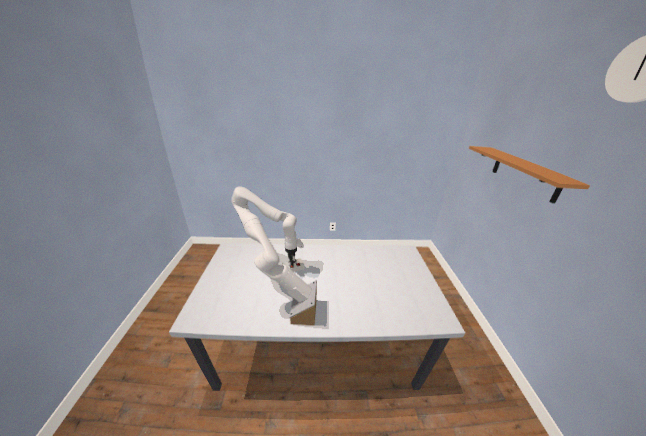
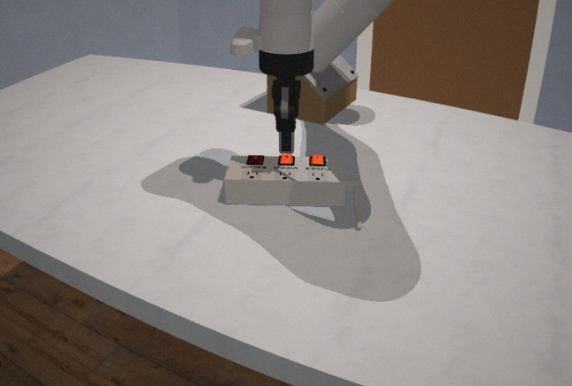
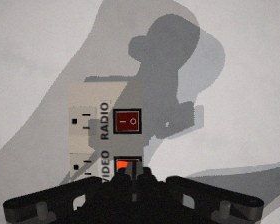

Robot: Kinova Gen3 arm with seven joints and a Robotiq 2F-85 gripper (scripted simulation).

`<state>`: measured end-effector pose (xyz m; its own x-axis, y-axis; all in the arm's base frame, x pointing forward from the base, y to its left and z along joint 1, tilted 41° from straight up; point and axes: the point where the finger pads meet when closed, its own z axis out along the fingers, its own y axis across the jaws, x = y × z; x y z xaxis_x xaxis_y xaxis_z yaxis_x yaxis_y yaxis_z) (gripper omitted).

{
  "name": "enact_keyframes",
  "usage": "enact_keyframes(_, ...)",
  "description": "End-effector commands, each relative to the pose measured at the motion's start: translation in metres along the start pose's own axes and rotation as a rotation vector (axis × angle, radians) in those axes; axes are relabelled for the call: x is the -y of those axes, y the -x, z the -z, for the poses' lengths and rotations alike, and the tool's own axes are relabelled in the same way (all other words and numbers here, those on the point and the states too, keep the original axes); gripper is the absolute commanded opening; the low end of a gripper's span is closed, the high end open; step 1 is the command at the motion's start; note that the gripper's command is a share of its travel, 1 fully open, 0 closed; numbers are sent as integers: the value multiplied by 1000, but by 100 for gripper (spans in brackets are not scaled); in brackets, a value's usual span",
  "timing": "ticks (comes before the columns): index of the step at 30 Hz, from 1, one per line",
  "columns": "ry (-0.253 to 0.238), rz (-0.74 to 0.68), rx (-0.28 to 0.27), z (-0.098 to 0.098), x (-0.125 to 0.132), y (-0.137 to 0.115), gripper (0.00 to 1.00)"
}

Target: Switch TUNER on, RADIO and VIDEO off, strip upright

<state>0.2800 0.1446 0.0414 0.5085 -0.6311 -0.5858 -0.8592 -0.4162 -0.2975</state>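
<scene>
Currently, the grey rectangular power strip (image 2: 283,183) lies face up on the white desk (image 2: 114,136). My end effector (image 2: 286,147), fingers together and empty, hangs directly above the lit orange VIDEO switch (image 2: 286,159); pressing it off looks next. Only the wrist view shows legible labels: the dark red RADIO switch (image 3: 127,121) reads off.

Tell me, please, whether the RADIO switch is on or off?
Off: the RADIO switch is dark red, while the VIDEO switch beside it, under the shut hand, glows bright orange.
</scene>
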Motion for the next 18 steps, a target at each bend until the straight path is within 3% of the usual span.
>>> enact_keyframes(1,-4,6,-3,0,1,-2,0)
enact_keyframes(18,-3,4,-2,-4,1,-1,0)
